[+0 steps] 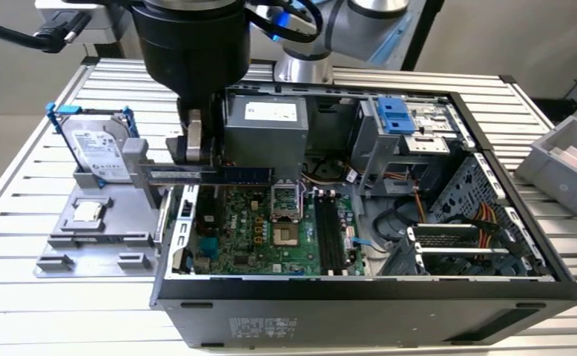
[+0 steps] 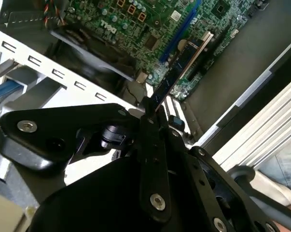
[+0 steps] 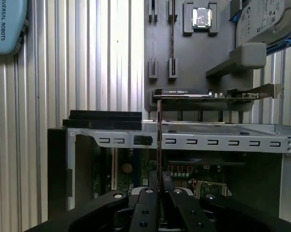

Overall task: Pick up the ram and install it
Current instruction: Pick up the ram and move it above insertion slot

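the ram (image 1: 237,174) was dull bluish-grey. the motherboard (image 1: 259,230) was green, with black slots (image 1: 328,233). the drive (image 1: 99,152) was silver in a blue frame (image 1: 61,110). the tray (image 1: 96,239) was grey, the ribbed surface (image 1: 12,215) pale silver, the case (image 1: 368,311) black.

Ram (image 1: 237,175), a long thin bluish-green circuit stick, hung level and on edge; pinched in the gripper (image 1: 196,152), above the open computer case's (image 1: 368,289) side wall
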